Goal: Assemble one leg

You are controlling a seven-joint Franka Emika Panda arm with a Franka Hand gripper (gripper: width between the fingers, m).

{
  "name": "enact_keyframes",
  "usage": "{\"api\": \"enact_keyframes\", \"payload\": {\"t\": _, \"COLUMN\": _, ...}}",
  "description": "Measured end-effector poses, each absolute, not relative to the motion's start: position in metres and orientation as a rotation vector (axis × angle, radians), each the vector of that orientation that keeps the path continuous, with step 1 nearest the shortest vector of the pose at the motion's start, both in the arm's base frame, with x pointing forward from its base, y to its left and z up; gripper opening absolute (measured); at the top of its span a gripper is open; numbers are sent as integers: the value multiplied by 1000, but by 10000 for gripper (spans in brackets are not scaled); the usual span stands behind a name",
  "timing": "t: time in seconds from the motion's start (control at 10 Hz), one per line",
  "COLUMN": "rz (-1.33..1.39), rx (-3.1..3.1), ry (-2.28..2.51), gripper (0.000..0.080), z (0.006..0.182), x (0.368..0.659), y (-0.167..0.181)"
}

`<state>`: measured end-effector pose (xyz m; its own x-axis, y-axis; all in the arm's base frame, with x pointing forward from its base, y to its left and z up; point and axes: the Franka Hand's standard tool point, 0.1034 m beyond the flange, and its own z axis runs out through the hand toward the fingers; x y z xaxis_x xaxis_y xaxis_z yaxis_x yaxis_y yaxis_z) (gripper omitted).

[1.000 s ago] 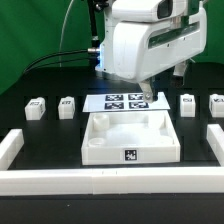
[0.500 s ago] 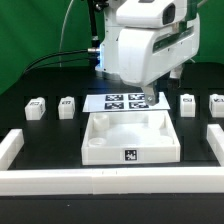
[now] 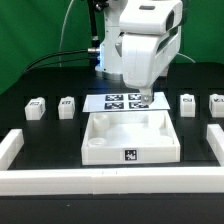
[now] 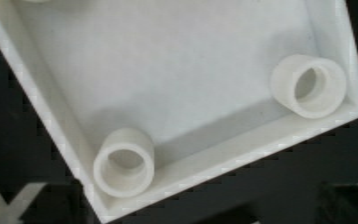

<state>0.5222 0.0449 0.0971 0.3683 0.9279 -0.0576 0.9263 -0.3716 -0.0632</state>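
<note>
Four small white legs with marker tags lie on the black table in the exterior view: two on its left and two on its right. The large white square tray sits in the middle. My gripper hangs over the tray's right edge, away from every leg. In the wrist view my gripper is open and empty, its dark fingers just showing at the picture's edges. Under it is the tray's inside with two round corner sockets.
The marker board lies flat just behind the tray, partly behind the gripper. White rails border the table at the front, the exterior view's left and right. Cables run behind the arm's base.
The arm's wrist has turned and shifted slightly to the exterior view's left, staying above the tray's right edge. The legs and the tray have not moved.
</note>
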Motion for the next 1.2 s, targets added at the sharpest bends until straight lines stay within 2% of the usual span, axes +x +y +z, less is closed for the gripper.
{"api": "enact_keyframes", "payload": {"t": 0.3, "rz": 131, "rx": -2557, "ry": -1785, "gripper": 650, "z": 95, "x": 521, "y": 44}}
{"api": "enact_keyframes", "payload": {"t": 0.6, "rz": 139, "rx": -2387, "ry": -1997, "gripper": 650, "z": 89, "x": 476, "y": 30}}
{"api": "enact_keyframes", "payload": {"t": 0.8, "rz": 170, "rx": -2307, "ry": -2059, "gripper": 650, "z": 83, "x": 460, "y": 21}}
{"api": "enact_keyframes", "payload": {"t": 1.2, "rz": 172, "rx": -2315, "ry": -2048, "gripper": 650, "z": 82, "x": 460, "y": 21}}
